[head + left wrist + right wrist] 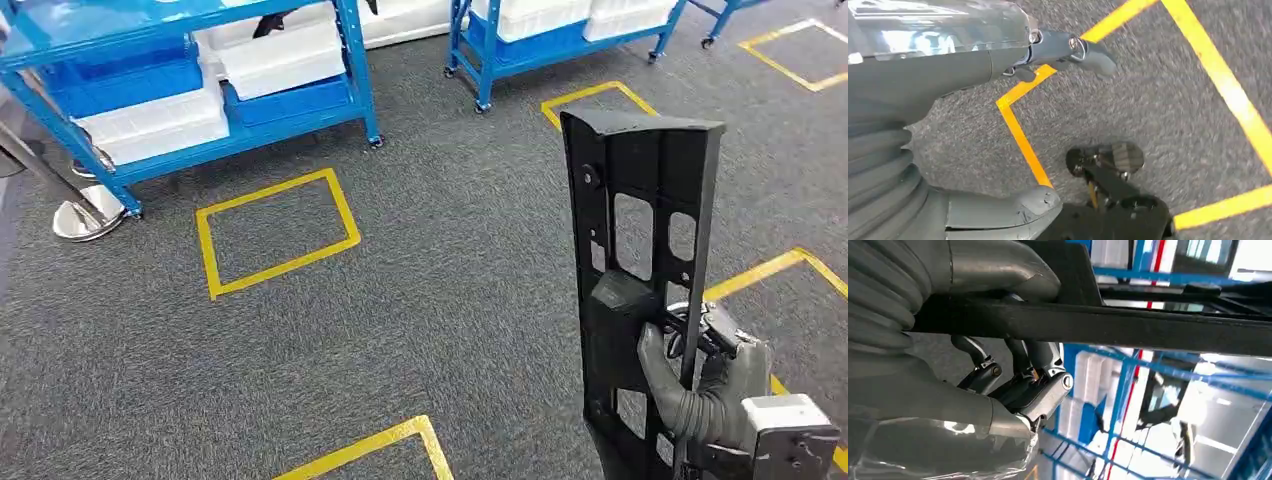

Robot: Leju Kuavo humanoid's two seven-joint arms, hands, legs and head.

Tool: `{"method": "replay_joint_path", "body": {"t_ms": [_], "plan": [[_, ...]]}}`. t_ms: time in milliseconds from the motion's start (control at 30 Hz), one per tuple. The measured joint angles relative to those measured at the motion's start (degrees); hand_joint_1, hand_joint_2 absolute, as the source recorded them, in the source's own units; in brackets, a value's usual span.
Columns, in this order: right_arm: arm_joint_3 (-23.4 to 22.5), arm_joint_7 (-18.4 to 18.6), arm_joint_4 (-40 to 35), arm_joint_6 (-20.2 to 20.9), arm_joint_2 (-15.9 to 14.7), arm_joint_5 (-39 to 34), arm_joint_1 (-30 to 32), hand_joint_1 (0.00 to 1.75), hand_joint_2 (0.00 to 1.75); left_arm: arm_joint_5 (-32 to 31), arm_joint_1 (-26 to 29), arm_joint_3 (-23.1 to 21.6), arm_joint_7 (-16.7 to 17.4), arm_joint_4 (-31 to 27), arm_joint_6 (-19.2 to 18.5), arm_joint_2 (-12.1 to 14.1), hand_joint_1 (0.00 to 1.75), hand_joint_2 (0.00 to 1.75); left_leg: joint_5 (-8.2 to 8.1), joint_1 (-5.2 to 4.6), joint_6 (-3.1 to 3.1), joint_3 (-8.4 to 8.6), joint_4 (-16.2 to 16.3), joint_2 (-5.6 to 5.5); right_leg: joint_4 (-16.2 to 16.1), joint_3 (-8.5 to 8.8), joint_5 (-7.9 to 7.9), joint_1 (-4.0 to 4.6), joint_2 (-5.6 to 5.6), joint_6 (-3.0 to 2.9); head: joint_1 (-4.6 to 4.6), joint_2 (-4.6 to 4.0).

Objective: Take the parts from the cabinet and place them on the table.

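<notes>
Right hand (712,385) grips flat black slotted plastic part (640,250) upright | left hand (998,75) empty, fingers spread

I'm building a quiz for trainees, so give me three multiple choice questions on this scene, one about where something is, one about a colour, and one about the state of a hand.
1. Where is the black part?
A. On a shelf
B. In the right hand
C. On the floor

2. What colour is the shelving rack frame?
A. Blue
B. Red
C. Green

3. How is the left hand?
A. Gripping a bin
B. Holding a part
C. Holding nothing

Answers: 1 B, the hand's fingers wrap the part, held upright above the carpet. 2 A, its posts and shelves are blue. 3 C, only carpet, yellow tape and some black parts lie beyond its fingers.
</notes>
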Motion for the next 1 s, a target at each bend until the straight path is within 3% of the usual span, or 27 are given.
{"method": "replay_joint_path", "body": {"t_ms": [33,67,133,167,200,233,333,367,400,433,500,533,567,633,667,700,733,800,833,867,900,933,1000], "plan": [[0.00,0.30,0.11,0.06,0.00,-0.22,0.00,1.75,1.75,-0.22,0.04,0.00,0.02,0.00,-0.24,-0.06,0.00,1.75,-0.26,0.14,-0.34,-0.23,0.52,0.96,1.26,-0.45,-0.01,-0.30,-0.19,0.40,-0.06,0.00],[-0.24,0.48,0.11,0.11,-0.13,-0.41,-0.07,1.75,1.75,-0.30,-0.04,0.00,0.00,0.00,-0.44,-0.13,0.00,1.75,-0.64,0.40,-0.73,-0.59,1.24,1.87,0.02,0.39,1.24,-0.60,-0.47,0.92,0.00,0.00],[-0.55,0.76,0.11,0.13,-0.22,-0.61,-0.23,1.75,1.75,-0.35,-0.24,0.00,-0.04,0.00,-0.63,-0.22,0.00,1.75,-1.78,1.16,-1.92,-1.23,3.12,3.30,-7.61,5.13,5.10,-1.18,-1.65,1.95,0.00,0.00],[-0.70,0.83,0.13,0.26,-0.28,-0.72,-0.55,1.75,1.75,-0.44,-0.33,0.00,-0.07,0.00,-0.66,-0.22,0.00,1.75,-2.71,1.29,-2.83,-1.63,4.77,3.99,-11.37,6.88,4.95,-1.25,-3.78,2.29,0.04,0.00],[-0.92,0.96,0.42,0.39,-0.39,-0.81,-0.78,1.75,1.75,-0.44,-0.34,0.00,-0.06,0.22,-0.66,0.66,0.00,1.75,-3.52,0.55,-3.48,-2.23,5.70,4.39,-9.83,6.33,4.81,-1.04,-5.57,1.92,0.28,0.00],[-1.16,1.11,0.39,0.46,-0.64,-0.83,-1.28,1.75,1.75,-0.48,-0.33,0.00,-0.11,0.13,-0.77,0.24,0.00,1.75,-4.13,0.74,-3.59,-2.06,6.43,4.73,-9.33,6.22,4.65,-0.92,-4.62,0.20,0.15,0.00],[-1.90,2.05,0.44,0.83,-1.37,-0.85,-2.07,1.75,1.75,-0.54,-0.63,-0.02,-0.05,0.13,-0.76,0.26,0.00,1.75,-4.29,0.90,-4.03,-1.39,6.47,6.34,-9.33,5.72,4.75,-0.85,-2.79,-1.01,-0.26,0.00],[-2.18,2.38,0.44,0.96,-1.75,-0.77,-2.34,1.75,1.75,-0.74,-0.67,0.00,-0.04,0.13,-0.76,0.28,0.00,1.75,-5.15,1.22,-4.46,-1.59,7.13,4.81,-9.47,5.58,5.00,-0.93,-2.17,-1.41,-0.37,0.00],[-2.56,2.71,0.44,1.03,-2.19,-0.54,-2.68,1.75,1.75,-0.83,-0.64,0.00,-0.04,0.13,-0.79,0.26,0.00,1.75,-7.15,1.48,-4.61,-2.21,8.93,2.09,-9.57,5.42,5.18,-0.91,-1.65,-1.68,-0.53,0.00],[-2.95,3.13,0.48,1.14,-2.69,-0.37,-3.24,1.75,1.75,-0.85,-0.55,-0.02,0.02,0.13,-0.79,0.26,0.00,1.75,-9.99,1.50,-4.68,-3.84,12.99,0.37,-9.67,5.20,5.40,-0.87,-0.98,-1.98,-0.52,0.00],[-3.74,3.72,0.59,1.11,-3.65,0.24,-4.11,1.75,1.75,-0.85,-0.32,0.00,0.20,0.13,-0.79,0.29,0.00,1.75,-13.82,1.46,-4.60,-7.60,21.53,-0.55,-9.67,4.79,5.64,-0.54,0.55,-2.25,-0.59,0.00],[-4.33,4.00,0.68,0.96,-4.27,0.66,-4.48,1.75,1.75,-0.85,-0.24,0.00,0.22,0.13,-0.79,0.28,0.00,1.75,-13.98,1.43,-4.37,-8.61,23.60,-0.57,-9.66,4.71,5.72,-0.35,1.31,-2.30,-0.59,0.00],[-5.14,4.24,0.77,0.72,-4.96,0.92,-4.81,1.75,1.75,-0.85,-0.19,0.00,0.22,0.13,-0.79,0.29,0.00,1.75,-12.90,1.34,-4.00,-8.49,23.13,-0.62,-9.66,4.73,5.79,-0.16,2.07,-2.30,-0.57,0.00],[-7.11,4.59,0.74,0.37,-6.32,0.94,-5.58,1.75,1.75,-0.87,-0.20,0.00,0.11,0.13,-0.79,0.26,0.00,1.75,-7.38,0.90,-2.58,-4.99,14.97,-1.51,-9.70,4.96,5.92,0.30,3.74,-2.26,-0.59,0.00],[-7.94,4.61,0.74,0.35,-6.80,0.94,-5.91,1.75,1.75,-0.87,-0.14,0.00,0.09,0.13,-0.79,0.29,0.00,1.75,-4.81,0.62,-1.59,-2.86,10.08,-3.13,-9.84,5.09,6.00,0.44,4.41,-2.27,-0.55,0.00],[-8.68,4.61,0.79,0.33,-7.08,0.94,-6.11,1.75,1.75,-0.87,-0.15,0.00,0.09,0.22,-0.79,0.90,0.00,1.75,-4.90,0.68,-0.30,-1.95,7.83,-7.03,-9.98,5.03,6.29,0.08,4.71,-2.10,-0.15,0.00],[-9.05,4.76,0.85,0.33,-7.54,0.94,-6.68,1.75,1.75,-0.90,0.10,0.02,-0.07,0.20,-0.79,0.57,0.00,1.75,-4.18,0.64,-0.28,-2.22,7.37,-7.18,-10.27,4.90,6.70,-0.26,5.69,-1.52,-0.02,0.00],[-9.57,4.85,0.87,0.26,-7.85,0.94,-6.59,1.75,1.75,-0.90,0.14,0.02,-0.07,0.22,-0.79,0.92,0.00,1.75,-3.64,0.09,0.08,-2.07,7.00,-6.23,-11.02,4.51,7.53,-1.11,7.30,-0.33,-0.53,0.00],[-10.03,4.85,0.85,0.26,-7.96,0.94,-6.59,1.75,1.75,-0.90,0.11,0.02,-0.07,0.22,-0.76,1.03,0.00,1.75,-2.99,-0.28,0.45,-1.47,5.81,-5.55,-12.01,4.69,8.16,-1.10,8.12,0.19,-0.55,0.00],[-10.36,4.85,0.92,0.26,-8.13,0.94,-6.53,1.75,1.75,-0.90,-0.08,0.02,-0.09,0.22,-0.79,0.96,0.00,1.75,-1.81,0.58,0.90,-0.05,2.13,-4.40,-11.82,4.70,8.17,-0.72,6.90,-0.06,-0.46,0.00],[-10.64,4.81,0.92,0.13,-8.37,0.94,-6.68,1.75,1.75,-0.87,-0.19,0.02,-0.13,0.22,-0.76,0.77,0.00,1.75,-1.21,0.40,0.14,0.27,1.40,-3.15,-11.03,4.12,7.08,-0.25,3.17,-0.04,-0.29,0.00],[-10.71,4.83,0.96,0.20,-8.61,0.94,-7.15,1.75,1.75,-0.88,-0.10,0.02,-0.20,0.22,-0.79,0.77,0.00,1.75,-0.93,0.35,0.41,0.33,0.91,-2.41,-8.23,2.69,4.66,-0.24,1.00,0.12,-0.11,0.00],[-10.89,4.74,1.01,0.09,-8.81,1.05,-7.17,1.75,1.75,-0.87,0.20,0.04,-0.13,0.22,-0.79,0.72,0.00,1.75,-1.02,0.28,0.11,-0.05,1.22,-0.48,-0.27,-0.67,0.60,-0.37,-0.05,0.81,-0.09,0.00]]}}
